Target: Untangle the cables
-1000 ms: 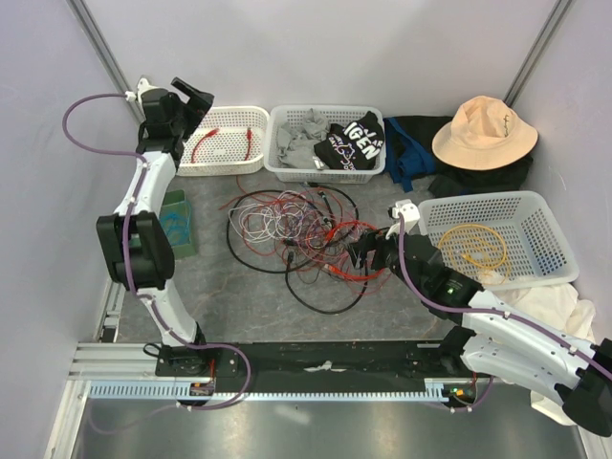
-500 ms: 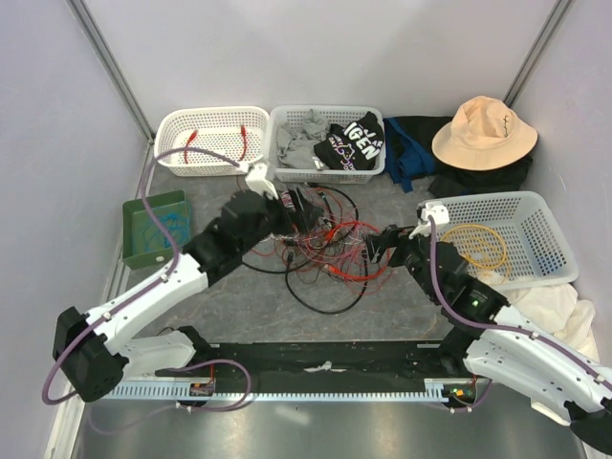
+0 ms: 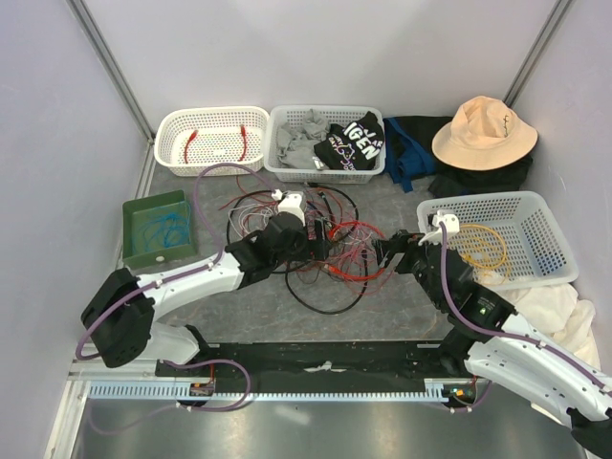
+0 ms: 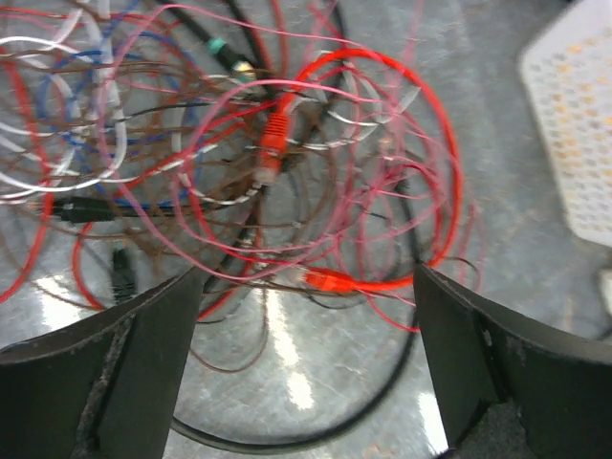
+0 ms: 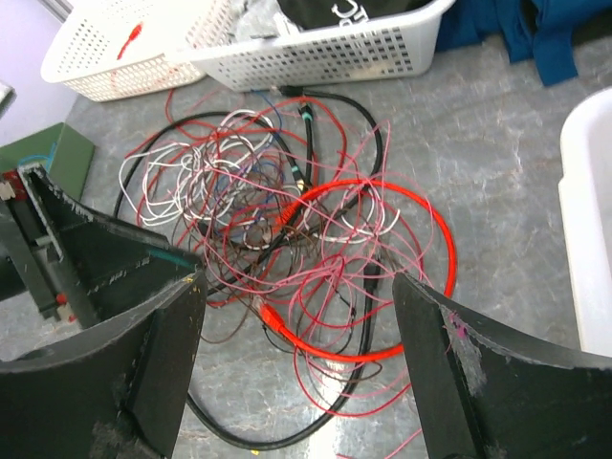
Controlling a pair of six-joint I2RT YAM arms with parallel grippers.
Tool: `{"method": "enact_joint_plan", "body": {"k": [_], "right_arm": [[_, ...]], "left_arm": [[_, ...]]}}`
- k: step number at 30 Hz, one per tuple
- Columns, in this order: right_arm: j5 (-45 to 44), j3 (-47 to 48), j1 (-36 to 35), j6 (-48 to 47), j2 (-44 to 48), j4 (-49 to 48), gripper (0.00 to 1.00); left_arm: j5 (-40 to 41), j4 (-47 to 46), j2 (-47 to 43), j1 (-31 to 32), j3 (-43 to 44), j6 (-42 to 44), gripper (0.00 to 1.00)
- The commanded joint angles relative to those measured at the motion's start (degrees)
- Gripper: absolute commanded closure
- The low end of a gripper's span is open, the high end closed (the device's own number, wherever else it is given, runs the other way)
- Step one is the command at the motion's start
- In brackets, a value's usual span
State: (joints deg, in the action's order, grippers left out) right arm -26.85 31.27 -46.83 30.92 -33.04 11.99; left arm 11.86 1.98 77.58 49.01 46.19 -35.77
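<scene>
The cables [image 3: 287,225] lie as one loose tangle at the centre of the table [image 3: 239,311], between the two arms. In the top view the tangle's long axis runs left to right. White and blue strands mass at its left end. A red loop [image 5: 453,260] lies flat at its right end, crossed by thin pink strands and a black cable. The red loop is nearly round and has no marked long axis. One plug [image 4: 273,143] lies inside the ring, toward the tangle's centre. In the left wrist view its length runs fore and aft, in line with the gripper's reach.

The left gripper [image 3: 317,235] hangs over the middle of the tangle, pointing right, at the red loop's left rim. Its fingers stand wide apart and hold nothing. From its wrist view the red loop lies ahead, slightly right of the gap.

The right gripper [image 3: 384,252] sits at the red loop's right rim, pointing left. Its fingers are likewise apart and empty, and the red loop lies straight ahead and below. The right gripper is higher above the strands than the left.

Judgement: the red loop is nearer to the left gripper. It looks like the least buried strand. Its left rim faces the left gripper, so a grasp there appears the shorter move.
</scene>
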Motion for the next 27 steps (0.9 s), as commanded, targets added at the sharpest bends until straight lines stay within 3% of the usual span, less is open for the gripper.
{"method": "enact_joint_plan", "body": {"k": [1, 6, 11, 19, 27], "right_arm": [[0.04, 0.02, -0.11, 1.87, 0.34, 0.93, 0.14], [-0.83, 0.2, -0.11, 0.99, -0.01, 1.02, 0.14], [-1.01, 0.29, -0.11, 0.29, 0.16, 1.46, 0.14], [-1.19, 0.2, -0.11, -0.42, 0.61, 1.2, 0.14], [-0.92, -0.07, -0.1, -0.42, 0.87, 0.84, 0.14]], "left_arm": [[15.28, -2.59, -0.15, 0.12, 3.9, 2.45, 0.0], [18.9, -2.6, 3.71, 0.03, 10.38, 12.73, 0.0], [13.03, -0.05, 9.51, 0.29, 14.54, 21.16, 0.04], [5.02, 3.11, 13.47, 0.38, 16.64, 29.35, 0.05], [7.21, 4.61, 25.24, 0.29, 24.99, 34.98, 0.06]]}}
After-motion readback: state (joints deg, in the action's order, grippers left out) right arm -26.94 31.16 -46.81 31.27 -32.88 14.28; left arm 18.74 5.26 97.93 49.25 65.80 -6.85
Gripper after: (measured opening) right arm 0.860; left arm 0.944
